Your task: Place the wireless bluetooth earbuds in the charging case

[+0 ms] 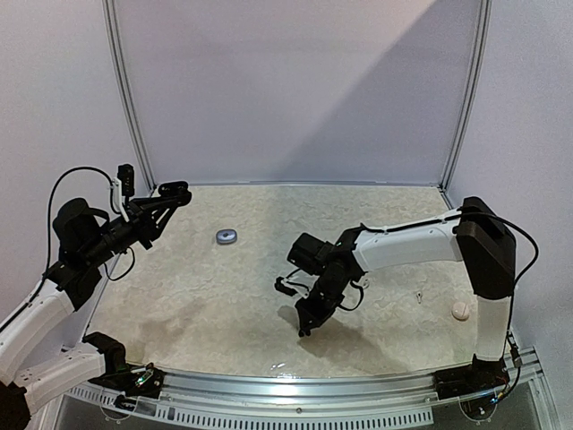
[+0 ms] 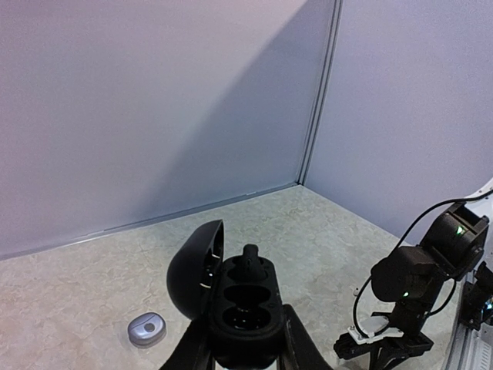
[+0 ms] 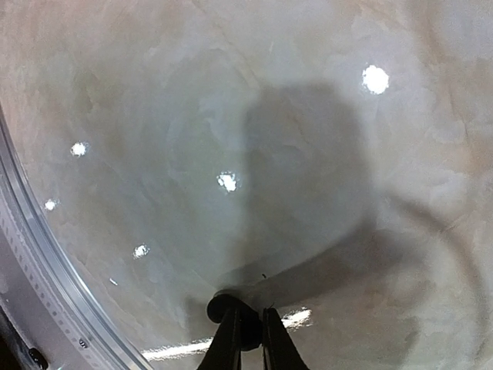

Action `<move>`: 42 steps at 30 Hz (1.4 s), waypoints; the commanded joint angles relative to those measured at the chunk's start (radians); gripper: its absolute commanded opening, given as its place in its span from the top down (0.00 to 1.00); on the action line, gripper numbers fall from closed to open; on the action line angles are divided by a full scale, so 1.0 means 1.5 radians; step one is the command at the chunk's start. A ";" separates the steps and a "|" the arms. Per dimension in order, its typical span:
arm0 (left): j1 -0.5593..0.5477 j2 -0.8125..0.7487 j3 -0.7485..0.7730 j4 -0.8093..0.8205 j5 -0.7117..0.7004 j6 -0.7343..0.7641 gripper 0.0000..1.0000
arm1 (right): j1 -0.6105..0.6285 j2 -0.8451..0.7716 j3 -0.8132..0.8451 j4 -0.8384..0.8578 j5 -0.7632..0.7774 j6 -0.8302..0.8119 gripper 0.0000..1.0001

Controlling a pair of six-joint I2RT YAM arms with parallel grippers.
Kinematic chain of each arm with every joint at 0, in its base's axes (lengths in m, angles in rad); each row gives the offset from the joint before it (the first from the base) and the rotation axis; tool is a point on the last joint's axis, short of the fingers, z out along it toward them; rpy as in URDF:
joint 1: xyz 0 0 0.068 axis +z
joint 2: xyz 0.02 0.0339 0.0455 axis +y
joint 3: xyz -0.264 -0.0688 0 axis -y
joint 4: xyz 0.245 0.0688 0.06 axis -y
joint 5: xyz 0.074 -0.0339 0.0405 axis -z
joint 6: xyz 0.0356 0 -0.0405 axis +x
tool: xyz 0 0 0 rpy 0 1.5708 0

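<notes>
A black charging case (image 2: 245, 308) sits in my left gripper (image 2: 245, 343), which is shut on its body and holds it up at the left side of the table (image 1: 175, 193). Its lid (image 2: 196, 270) stands open to the left. One black earbud (image 2: 250, 262) is in the far socket, while the near socket is dark and looks empty. My right gripper (image 1: 305, 328) points down at the table near the front middle. In the right wrist view its fingers (image 3: 248, 327) are shut on a small black earbud (image 3: 225, 307) right at the table surface.
A small silver-grey oval case (image 1: 226, 236) (image 2: 146, 330) lies on the table between the arms, towards the back. A pale round object (image 1: 461, 310) rests near the right arm's base. The table's metal front rail (image 3: 46, 254) runs close to the right gripper.
</notes>
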 commanded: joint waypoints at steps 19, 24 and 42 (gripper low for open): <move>0.009 0.000 -0.016 0.012 0.005 0.012 1.00 | 0.027 -0.079 -0.073 0.044 -0.027 0.043 1.00; 0.008 -0.002 -0.017 0.010 0.004 0.013 1.00 | 0.044 -0.062 -0.065 0.052 -0.022 0.051 1.00; -0.012 0.046 -0.061 0.129 0.239 0.071 1.00 | 0.065 -0.236 0.118 -0.010 0.190 -0.082 1.00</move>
